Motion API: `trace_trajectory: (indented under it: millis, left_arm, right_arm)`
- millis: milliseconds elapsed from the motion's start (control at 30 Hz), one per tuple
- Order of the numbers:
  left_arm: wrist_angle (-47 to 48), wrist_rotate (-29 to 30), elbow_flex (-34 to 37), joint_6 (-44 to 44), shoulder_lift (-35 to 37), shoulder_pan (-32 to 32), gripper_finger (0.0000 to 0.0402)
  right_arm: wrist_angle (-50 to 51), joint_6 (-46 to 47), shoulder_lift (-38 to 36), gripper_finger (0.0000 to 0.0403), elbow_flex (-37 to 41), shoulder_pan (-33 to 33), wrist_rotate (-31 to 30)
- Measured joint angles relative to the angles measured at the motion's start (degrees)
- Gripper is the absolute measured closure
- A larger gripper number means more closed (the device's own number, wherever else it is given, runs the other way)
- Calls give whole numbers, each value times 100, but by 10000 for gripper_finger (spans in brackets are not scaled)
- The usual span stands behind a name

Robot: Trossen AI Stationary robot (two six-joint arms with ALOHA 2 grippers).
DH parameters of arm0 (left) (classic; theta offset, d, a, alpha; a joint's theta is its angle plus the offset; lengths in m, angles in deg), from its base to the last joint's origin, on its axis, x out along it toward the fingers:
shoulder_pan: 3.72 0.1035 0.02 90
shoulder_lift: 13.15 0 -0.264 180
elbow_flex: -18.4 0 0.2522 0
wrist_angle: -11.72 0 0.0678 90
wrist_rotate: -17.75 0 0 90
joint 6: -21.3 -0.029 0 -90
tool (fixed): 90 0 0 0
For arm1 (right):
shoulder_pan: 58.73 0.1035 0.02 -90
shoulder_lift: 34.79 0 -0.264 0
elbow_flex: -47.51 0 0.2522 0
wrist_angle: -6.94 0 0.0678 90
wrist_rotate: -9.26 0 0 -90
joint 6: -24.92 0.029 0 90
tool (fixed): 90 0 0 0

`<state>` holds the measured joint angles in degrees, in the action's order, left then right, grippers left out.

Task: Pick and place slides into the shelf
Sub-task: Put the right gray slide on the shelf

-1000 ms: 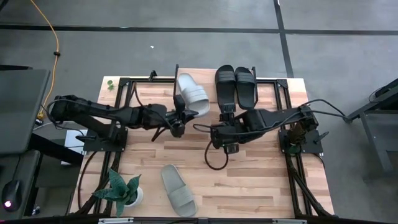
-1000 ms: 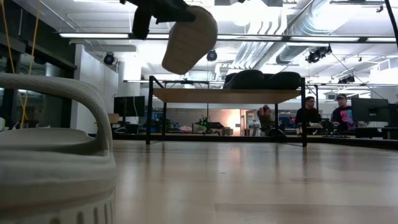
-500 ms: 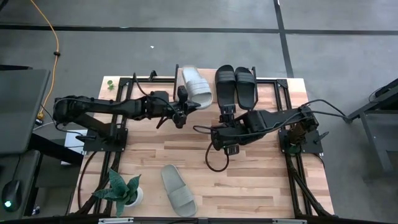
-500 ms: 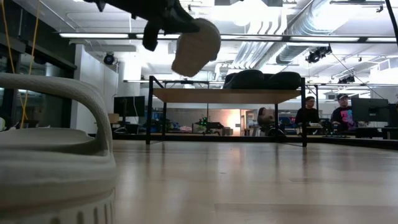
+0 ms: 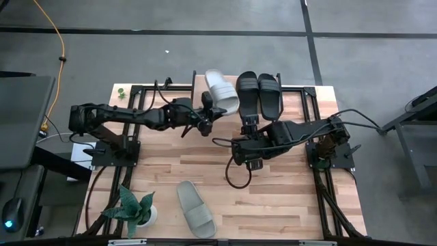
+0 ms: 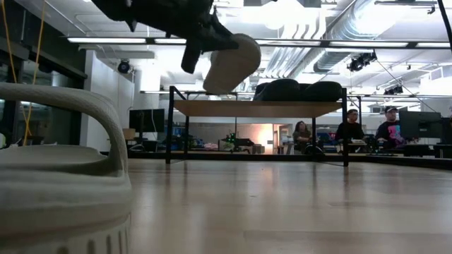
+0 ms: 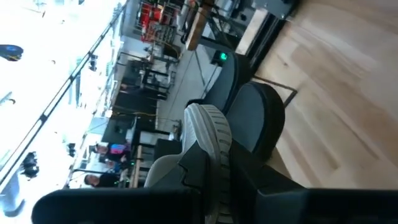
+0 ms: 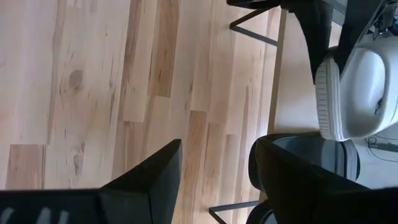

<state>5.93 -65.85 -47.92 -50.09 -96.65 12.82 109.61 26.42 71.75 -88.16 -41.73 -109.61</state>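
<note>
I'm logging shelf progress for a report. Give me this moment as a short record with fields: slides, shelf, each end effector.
carried slide: light grey slide sandal, in the air above the shelf's left part
left end effector: shut on that sandal
right end effector: open, holding nothing, over the tabletop in front of the shelf
shelf: low wooden-plank shelf with black metal legs
on shelf: black pair of slide sandals, side by side
still on table: second light grey slide sandal, near the front edge
</note>
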Motion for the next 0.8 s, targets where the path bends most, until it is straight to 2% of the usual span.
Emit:
trace_trajectory:
  millis: [533, 800]
  left_arm:
    - [-45, -642, 0, 288, 1, 388, 382]
    - [-141, -1334, 0, 545, 1, 817, 382]
  right_arm:
    - [-19, 17, 0, 206, -1, 2, 33]
    - [-20, 9, 0, 206, 0, 2, 35]
